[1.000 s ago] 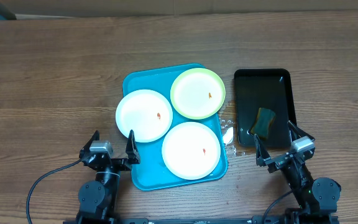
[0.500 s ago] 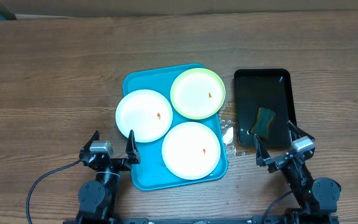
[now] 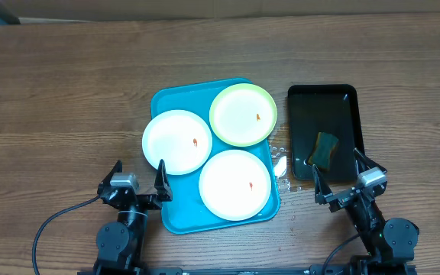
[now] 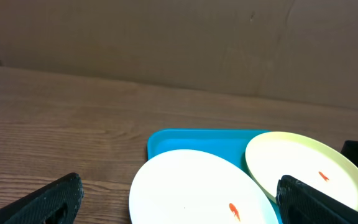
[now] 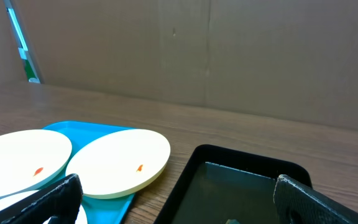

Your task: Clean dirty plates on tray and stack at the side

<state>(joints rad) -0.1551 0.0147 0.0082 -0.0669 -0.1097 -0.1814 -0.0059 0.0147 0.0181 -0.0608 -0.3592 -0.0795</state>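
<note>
The turquoise tray lies mid-table and holds three dirty plates. A white plate sits at its left, a lime-green plate at its back right, and a white plate at its front right. Each has a small orange-red speck. My left gripper is open and empty at the tray's front left corner. My right gripper is open and empty in front of the black tray. The left wrist view shows the left white plate and green plate; the right wrist view shows the green plate.
A smaller black tray holding water and a green-yellow sponge stands right of the turquoise tray. A few water drops lie on the wood between the trays. A cardboard wall rises behind the table.
</note>
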